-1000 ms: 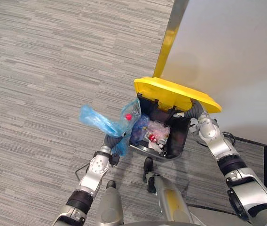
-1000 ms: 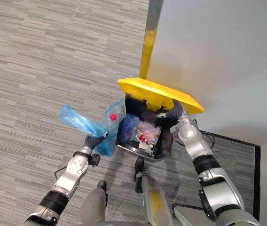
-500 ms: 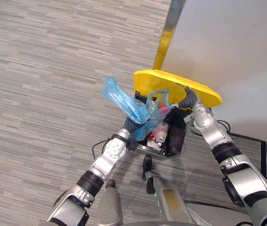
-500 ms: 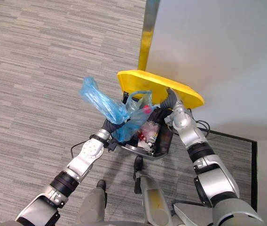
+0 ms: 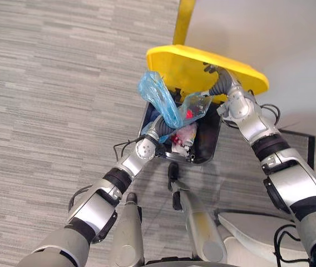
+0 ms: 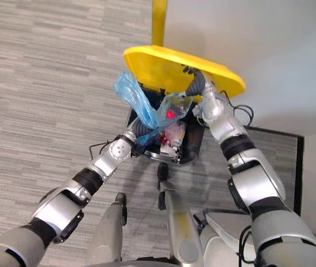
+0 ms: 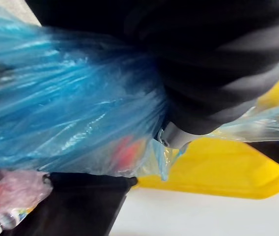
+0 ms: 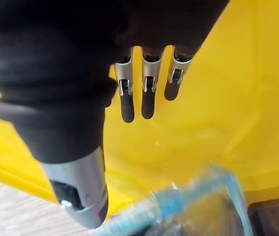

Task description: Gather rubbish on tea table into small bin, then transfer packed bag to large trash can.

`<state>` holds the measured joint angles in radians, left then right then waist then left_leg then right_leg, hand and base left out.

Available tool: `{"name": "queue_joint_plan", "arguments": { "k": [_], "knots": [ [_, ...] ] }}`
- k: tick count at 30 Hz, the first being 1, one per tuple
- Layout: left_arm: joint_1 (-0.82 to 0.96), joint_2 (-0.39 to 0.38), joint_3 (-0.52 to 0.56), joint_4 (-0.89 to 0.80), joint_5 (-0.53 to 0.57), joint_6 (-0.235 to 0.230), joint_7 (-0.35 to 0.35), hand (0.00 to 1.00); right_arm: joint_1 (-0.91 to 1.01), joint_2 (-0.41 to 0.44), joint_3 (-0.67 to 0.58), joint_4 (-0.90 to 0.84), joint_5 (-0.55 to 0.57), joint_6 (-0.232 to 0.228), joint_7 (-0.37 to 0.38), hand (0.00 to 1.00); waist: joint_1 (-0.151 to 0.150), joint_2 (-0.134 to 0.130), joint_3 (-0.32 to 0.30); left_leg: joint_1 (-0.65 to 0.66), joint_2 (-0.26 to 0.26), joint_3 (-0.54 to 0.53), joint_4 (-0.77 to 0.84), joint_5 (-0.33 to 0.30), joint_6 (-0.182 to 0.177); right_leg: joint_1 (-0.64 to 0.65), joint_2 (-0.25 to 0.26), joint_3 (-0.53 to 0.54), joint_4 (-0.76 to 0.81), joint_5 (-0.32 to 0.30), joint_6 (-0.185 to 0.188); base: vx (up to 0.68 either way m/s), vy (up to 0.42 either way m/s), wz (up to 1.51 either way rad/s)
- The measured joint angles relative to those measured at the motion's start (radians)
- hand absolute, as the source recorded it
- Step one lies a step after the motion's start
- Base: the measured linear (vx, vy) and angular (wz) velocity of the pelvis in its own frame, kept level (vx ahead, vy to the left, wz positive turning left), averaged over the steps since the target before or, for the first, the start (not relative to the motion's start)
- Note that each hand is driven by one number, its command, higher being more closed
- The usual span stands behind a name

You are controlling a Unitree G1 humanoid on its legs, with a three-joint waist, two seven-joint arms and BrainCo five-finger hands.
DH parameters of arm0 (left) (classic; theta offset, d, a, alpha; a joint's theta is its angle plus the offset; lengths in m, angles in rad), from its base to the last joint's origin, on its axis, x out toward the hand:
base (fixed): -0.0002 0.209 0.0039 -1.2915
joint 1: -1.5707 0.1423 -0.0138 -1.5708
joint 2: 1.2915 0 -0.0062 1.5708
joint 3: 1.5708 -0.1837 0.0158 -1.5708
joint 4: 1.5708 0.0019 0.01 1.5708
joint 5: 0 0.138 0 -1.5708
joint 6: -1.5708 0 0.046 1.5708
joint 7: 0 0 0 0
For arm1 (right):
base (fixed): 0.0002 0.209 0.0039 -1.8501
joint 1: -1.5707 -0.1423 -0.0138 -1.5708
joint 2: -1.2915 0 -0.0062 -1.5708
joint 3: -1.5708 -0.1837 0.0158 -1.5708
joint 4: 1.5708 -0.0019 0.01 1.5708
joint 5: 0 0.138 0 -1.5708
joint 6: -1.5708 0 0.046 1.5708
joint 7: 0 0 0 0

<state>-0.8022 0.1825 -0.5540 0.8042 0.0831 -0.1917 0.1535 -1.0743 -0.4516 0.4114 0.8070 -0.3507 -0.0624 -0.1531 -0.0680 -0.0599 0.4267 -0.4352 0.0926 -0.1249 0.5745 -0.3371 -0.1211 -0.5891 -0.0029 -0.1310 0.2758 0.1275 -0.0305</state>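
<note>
**Blue bag over the open trash can**

The blue bag [image 5: 163,103] hangs above the mouth of the black trash can [image 5: 209,147], its gathered plastic bunched in the left hand [image 5: 158,127], which grips it from below. The loose top of the bag stands up past the can's rim on the robot's left side. The fuller part sags toward the middle of the opening, and a small red thing [image 5: 189,113] shows through the clear plastic there. In the left wrist view the blue plastic presses right against the hand's dark cover, with the can's dark rim beneath it.

The right hand [image 5: 213,71] is spread, its fingers [image 8: 147,96] straight and side by side against the underside of the yellow lid [image 5: 186,61], the thumb [image 8: 83,191] held apart from them. The lid is tipped up and back toward the wall [image 5: 280,33].

Inside the can lies other rubbish [image 5: 184,135], pale wrappers and small bottles, directly under the bag. The can stands on grey striped carpet floor [image 5: 52,83], close to the wall
</note>
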Motion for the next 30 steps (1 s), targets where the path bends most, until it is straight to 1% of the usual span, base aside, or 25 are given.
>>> {"name": "queue_joint_plan", "arguments": {
  "k": [4, 6, 8, 11, 12, 14, 17, 22, 26, 28, 30],
  "knots": [
    [-0.027, -0.033, -0.001, 0.033, 0.010, 0.012, 0.000, 1.00, -0.003, 0.002, 0.038, -0.008, -0.062, 0.001, -0.002, 0.00, 0.005, 0.001, 0.008, -0.044, 0.011, 0.025, 0.040, -0.022, 0.001, -0.047, 0.009, 0.014, 0.023, 0.003, -0.004, 0.00, 0.025, -0.20],
    [-0.045, -0.050, 0.001, 0.036, 0.010, 0.013, 0.000, 1.00, -0.006, 0.010, 0.039, -0.010, -0.082, 0.002, -0.002, 0.00, 0.009, 0.003, 0.011, -0.067, 0.016, 0.043, 0.064, -0.035, 0.007, -0.077, 0.013, 0.027, 0.042, 0.002, -0.003, 0.03, 0.051, -0.26],
    [-0.068, -0.073, 0.018, 0.070, 0.012, 0.013, 0.002, 1.00, -0.007, 0.012, 0.043, -0.035, -0.093, 0.005, -0.004, 0.00, 0.014, 0.005, 0.022, -0.088, 0.030, 0.054, 0.098, -0.057, 0.009, -0.094, 0.023, 0.031, 0.056, 0.002, -0.004, 0.03, 0.053, -0.20],
    [-0.070, -0.091, 0.054, 0.091, 0.031, 0.015, 0.004, 1.00, -0.016, 0.012, 0.063, -0.088, -0.115, 0.006, -0.022, 0.00, 0.016, 0.006, 0.032, -0.103, 0.032, 0.073, 0.110, -0.066, 0.017, -0.118, 0.023, 0.044, 0.072, -0.001, -0.006, 0.03, 0.039, -0.14],
    [-0.070, -0.095, 0.076, 0.101, 0.043, 0.021, 0.006, 0.00, -0.029, 0.019, 0.078, -0.097, -0.130, 0.004, -0.022, 0.00, 0.017, 0.007, 0.032, -0.114, 0.042, 0.092, 0.114, -0.071, 0.026, -0.130, 0.023, 0.048, 0.074, -0.001, -0.006, 0.02, 0.016, -0.10],
    [-0.070, -0.100, 0.098, 0.116, 0.049, 0.033, 0.010, 0.00, -0.034, 0.029, 0.078, -0.118, -0.136, 0.004, -0.022, 0.00, 0.016, 0.007, 0.032, -0.127, 0.068, 0.121, 0.126, -0.071, 0.027, -0.150, 0.024, 0.046, 0.083, -0.003, -0.006, 0.03, 0.009, -0.03],
    [-0.068, -0.105, 0.126, 0.122, 0.069, 0.050, 0.024, 0.00, -0.039, 0.049, 0.079, -0.127, -0.145, 0.004, -0.024, 0.00, 0.020, 0.007, 0.032, -0.139, 0.065, 0.132, 0.135, -0.069, 0.023, -0.169, 0.017, 0.051, 0.101, -0.004, -0.006, 0.04, 0.029, -0.02],
    [-0.063, -0.119, 0.167, 0.131, 0.089, 0.060, 0.026, 0.00, -0.039, 0.056, 0.081, -0.152, -0.150, 0.003, -0.025, 0.00, 0.020, 0.007, 0.032, -0.137, 0.063, 0.133, 0.136, -0.071, 0.026, -0.169, 0.014, 0.052, 0.104, -0.004, -0.006, 0.01, 0.006, 0.00],
    [-0.047, -0.125, 0.171, 0.131, 0.125, 0.063, 0.024, 0.00, -0.039, 0.054, 0.110, -0.214, -0.149, -0.004, -0.039, 0.00, 0.010, 0.007, 0.032, -0.132, 0.068, 0.144, 0.128, -0.073, 0.030, -0.169, 0.010, 0.051, 0.104, -0.006, -0.009, 0.01, -0.002, 0.01],
    [-0.039, -0.134, 0.171, 0.131, 0.129, 0.063, 0.023, 0.00, -0.039, 0.052, 0.110, -0.217, -0.149, -0.005, -0.042, 0.00, 0.000, 0.010, 0.030, -0.129, 0.088, 0.177, 0.120, -0.068, 0.023, -0.169, 0.003, 0.047, 0.104, -0.007, -0.010, 0.03, -0.014, 0.10],
    [-0.039, -0.145, 0.170, 0.131, 0.132, 0.063, 0.022, 0.00, -0.033, 0.051, 0.110, -0.217, -0.149, -0.005, -0.042, 0.00, -0.002, 0.010, 0.030, -0.126, 0.089, 0.186, 0.120, -0.066, 0.020, -0.167, 0.000, 0.048, 0.105, -0.007, -0.010, 0.01, 0.000, 0.03]
  ]
}}
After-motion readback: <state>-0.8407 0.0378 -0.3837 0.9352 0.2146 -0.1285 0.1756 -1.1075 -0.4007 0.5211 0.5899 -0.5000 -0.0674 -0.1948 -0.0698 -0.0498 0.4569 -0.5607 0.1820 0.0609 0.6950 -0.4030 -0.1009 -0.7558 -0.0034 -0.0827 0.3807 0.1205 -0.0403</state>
